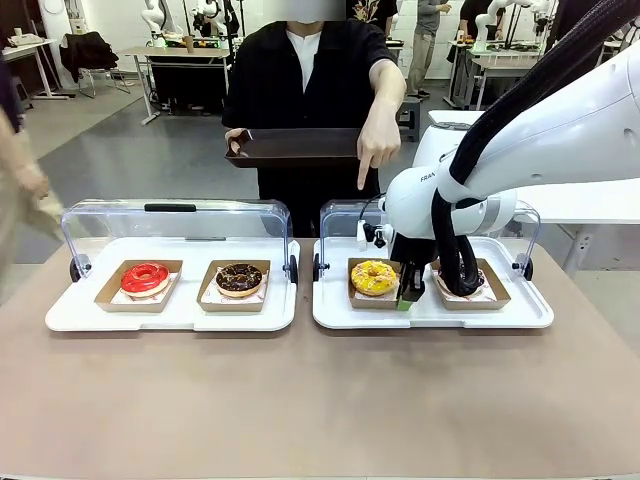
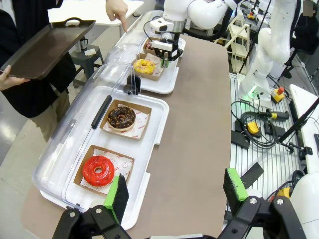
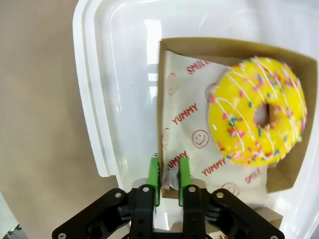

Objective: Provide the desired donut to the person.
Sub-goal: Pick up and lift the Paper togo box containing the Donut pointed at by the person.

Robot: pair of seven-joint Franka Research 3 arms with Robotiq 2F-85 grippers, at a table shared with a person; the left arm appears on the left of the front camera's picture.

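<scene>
The yellow donut (image 1: 373, 277) sits in its box (image 3: 224, 46) on the right-hand white tray (image 1: 440, 316). The right pincer (image 3: 169, 167) is clamped narrow on the box's edge, just beside the donut. Across the surface (image 1: 320, 400), the person (image 1: 300, 80) points one hand (image 1: 378, 140) down at the yellow donut and holds a brown tray (image 1: 295, 147) with the other. The left pincer (image 2: 175, 188) hangs wide, gripping nothing, high above the table.
</scene>
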